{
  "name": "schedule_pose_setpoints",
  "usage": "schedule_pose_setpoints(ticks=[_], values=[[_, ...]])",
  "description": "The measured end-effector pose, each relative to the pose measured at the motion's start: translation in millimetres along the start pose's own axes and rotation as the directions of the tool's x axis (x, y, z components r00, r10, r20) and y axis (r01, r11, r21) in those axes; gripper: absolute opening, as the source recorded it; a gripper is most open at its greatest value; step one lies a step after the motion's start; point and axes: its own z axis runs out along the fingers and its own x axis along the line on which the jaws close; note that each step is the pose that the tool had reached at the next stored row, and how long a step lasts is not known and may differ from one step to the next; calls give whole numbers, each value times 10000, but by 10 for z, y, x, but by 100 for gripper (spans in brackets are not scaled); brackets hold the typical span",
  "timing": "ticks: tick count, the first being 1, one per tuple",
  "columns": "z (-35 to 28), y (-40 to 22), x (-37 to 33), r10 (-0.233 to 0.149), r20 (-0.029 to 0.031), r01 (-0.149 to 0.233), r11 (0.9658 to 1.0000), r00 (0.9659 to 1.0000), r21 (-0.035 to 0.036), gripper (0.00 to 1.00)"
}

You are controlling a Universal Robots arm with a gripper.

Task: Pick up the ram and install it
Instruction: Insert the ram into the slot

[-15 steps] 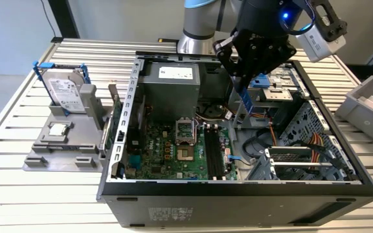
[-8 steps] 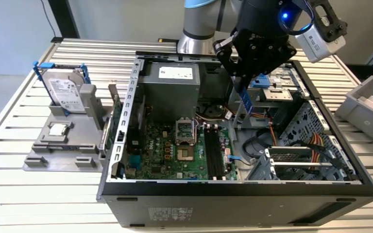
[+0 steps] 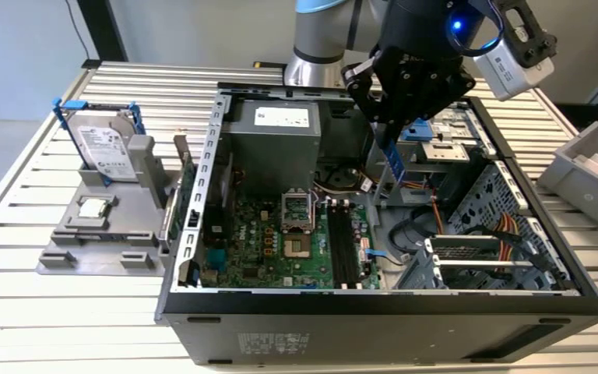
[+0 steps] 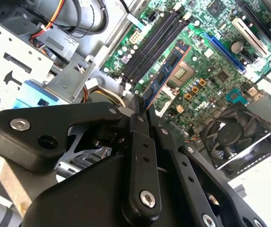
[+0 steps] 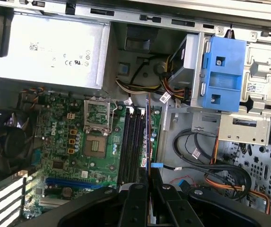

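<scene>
Hand (image 4: 142,106), matte black, pinches the thin, flat bluish ram (image 4: 166,75) above the green motherboard (image 4: 206,61).

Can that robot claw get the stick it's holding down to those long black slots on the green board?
Probably yes. The gripper, shut on the ram, hangs above the open case, and the memory slots lie uncovered beneath it. The cable bundle sits off beyond their ends.

Ram (image 4: 167,75): its near end is hidden from me between the fingers (image 4: 137,156); edge-on in the first wrist view, a bare line.
Grey bin (image 3: 590,167): cut by the exterior view's right edge.
Arm (image 3: 320,31): cut off at the exterior view's top.
</scene>
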Motion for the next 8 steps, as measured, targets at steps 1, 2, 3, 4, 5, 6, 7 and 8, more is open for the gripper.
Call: schedule_pose_setpoints(ticks=[1,2,3,4,5,6,7,8], values=[[1,0,0,12,0,-12,10000,10000,1,0],[4,0,0,36,2,-36,10000,10000,1,0],[9,0,0,66,3,-66,10000,10000,0,0],[13,-1,0,94,5,-94,10000,10000,2,0],[18,-1,0,129,6,-129,9999,9999,2,0],[24,-1,1,169,8,-169,9999,9999,3,0],[32,-2,1,209,11,-209,9998,9998,2,0],[39,-2,1,245,12,-245,9997,9997,4,0]])
